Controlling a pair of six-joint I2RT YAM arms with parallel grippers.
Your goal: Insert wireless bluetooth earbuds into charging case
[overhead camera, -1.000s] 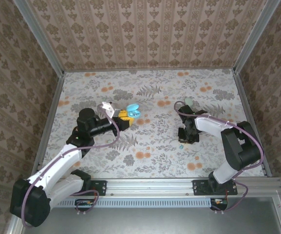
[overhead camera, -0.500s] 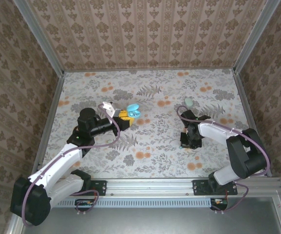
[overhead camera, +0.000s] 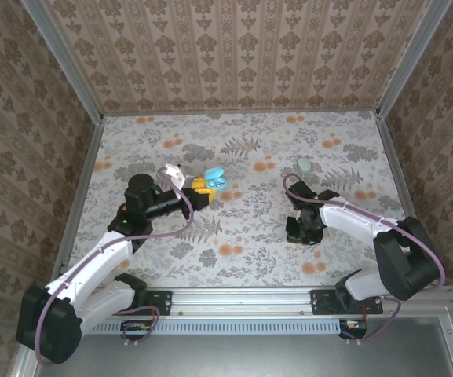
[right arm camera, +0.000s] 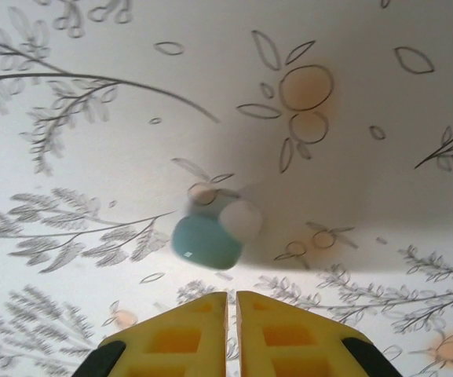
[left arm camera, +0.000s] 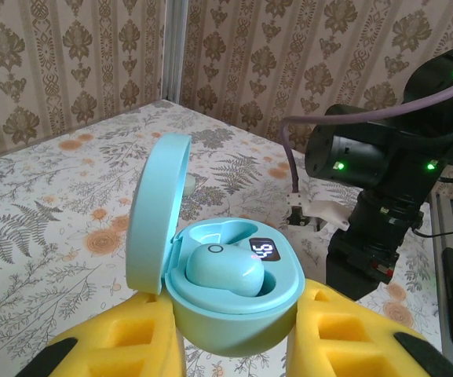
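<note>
- Left wrist view: the left jaws were clamped on the charging case [left arm camera: 234,318], with its body sitting between the yellow pads [left arm camera: 124,345].
- Its lid [left arm camera: 151,212] stood open and upright at the left side of the jaws, and one earbud [left arm camera: 226,271] sat inside the case.
- Right wrist view: the right jaws were together and held nothing.
- A second earbud [right arm camera: 209,232], blurred, lay on the bench [right arm camera: 383,157] just ahead of their tips, not touching them.
</note>
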